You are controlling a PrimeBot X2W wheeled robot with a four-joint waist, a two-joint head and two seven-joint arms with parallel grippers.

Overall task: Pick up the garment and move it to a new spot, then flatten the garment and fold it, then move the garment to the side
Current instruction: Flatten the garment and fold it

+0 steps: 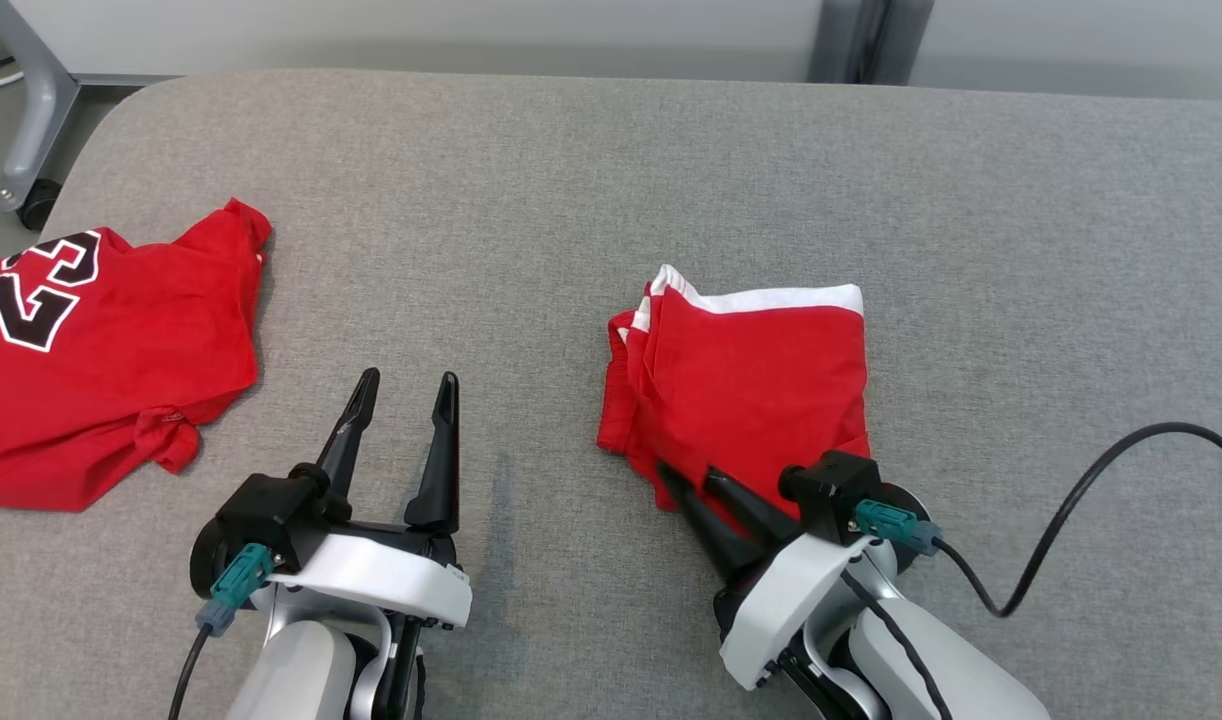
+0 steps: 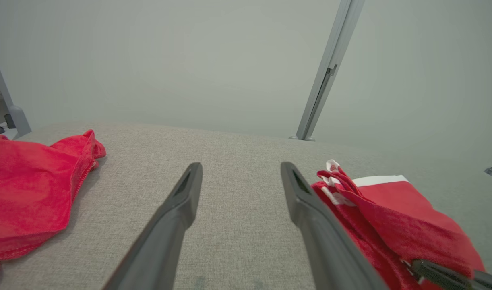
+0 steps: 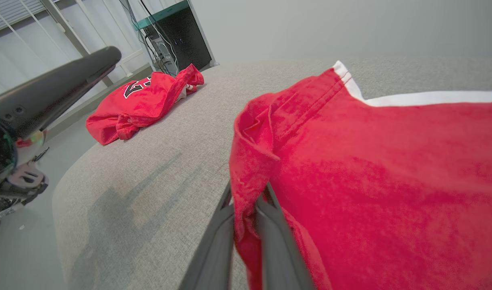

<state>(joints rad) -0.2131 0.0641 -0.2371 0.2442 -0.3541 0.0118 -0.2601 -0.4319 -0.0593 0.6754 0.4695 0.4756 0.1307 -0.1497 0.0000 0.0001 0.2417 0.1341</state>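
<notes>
The garment is red with a white band, folded into a rough square on the grey padded table, right of centre. My right gripper is at its near left corner, shut on a thin fold of the cloth. In the right wrist view that fold of the garment stands pinched between the two fingers of the right gripper. My left gripper rests open over bare table to the left of the garment, with nothing between its fingers. The left wrist view shows the left gripper beside the garment.
A second red garment, a jersey with a black and white number, lies crumpled at the table's left edge. A black cable loops over the table at the right. A grey metal stand is beyond the far left corner.
</notes>
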